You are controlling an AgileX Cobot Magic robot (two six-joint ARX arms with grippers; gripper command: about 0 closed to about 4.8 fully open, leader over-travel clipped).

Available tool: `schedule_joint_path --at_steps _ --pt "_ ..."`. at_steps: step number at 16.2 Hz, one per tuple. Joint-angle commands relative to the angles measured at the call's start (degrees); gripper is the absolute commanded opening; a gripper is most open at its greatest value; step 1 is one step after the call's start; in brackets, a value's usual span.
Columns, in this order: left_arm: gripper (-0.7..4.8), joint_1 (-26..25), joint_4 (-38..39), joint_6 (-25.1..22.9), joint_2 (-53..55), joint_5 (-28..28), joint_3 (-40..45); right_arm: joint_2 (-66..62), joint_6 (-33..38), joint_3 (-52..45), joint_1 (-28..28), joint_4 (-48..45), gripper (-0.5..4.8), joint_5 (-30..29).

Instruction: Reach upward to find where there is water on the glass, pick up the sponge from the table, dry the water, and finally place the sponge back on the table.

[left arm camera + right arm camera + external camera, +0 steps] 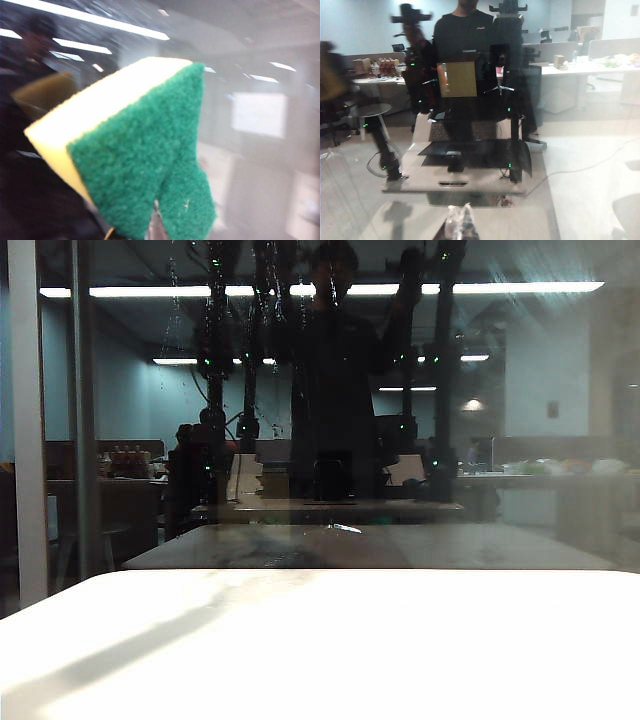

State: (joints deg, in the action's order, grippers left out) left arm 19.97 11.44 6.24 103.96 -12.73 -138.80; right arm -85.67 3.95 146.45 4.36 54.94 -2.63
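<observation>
The left end effector (155, 227) was clamped on the yellow-and-green sponge (135, 150), filling the left wrist view's centre before the glass (330, 440). The right end effector (460, 222), jaws seemingly together, faced the glass; water (210, 310) streaked the pane's upper left above the white surface (320, 650).

One sponge (135, 150), one glass pane (540, 390) with several thin water streaks (210, 300) at twelve o'clock, one white bench (320, 650), and two end effectors.

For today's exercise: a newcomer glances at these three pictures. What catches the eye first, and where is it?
The sponge, yellow foam with a green scouring face, fills the left wrist view, pinched in the shut left claw near the glass. In the exterior view, water streaks the pane's upper part above the bare white table.
</observation>
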Motion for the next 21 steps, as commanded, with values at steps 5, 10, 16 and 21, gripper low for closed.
schedule_joint_path --at_steps 5,10,16,21 --pt "-0.06 -10.2 -6.8 13.2 3.5 -2.0 -0.3 0.3 -0.2 0.1 0.0 -0.6 -0.05 0.2" --pt "-0.06 -10.4 -10.8 17.2 7.9 -4.2 -0.3 0.2 -0.2 0.1 0.0 -0.2 -0.06 0.2" --pt "-0.06 -9.6 -12.0 17.2 9.3 -4.5 -0.3 0.1 -0.2 0.1 0.0 0.5 -0.05 0.2" --pt "-0.06 -5.9 -12.0 17.2 11.0 -5.3 -0.3 -0.5 -0.2 0.1 0.0 0.5 -0.05 0.2"
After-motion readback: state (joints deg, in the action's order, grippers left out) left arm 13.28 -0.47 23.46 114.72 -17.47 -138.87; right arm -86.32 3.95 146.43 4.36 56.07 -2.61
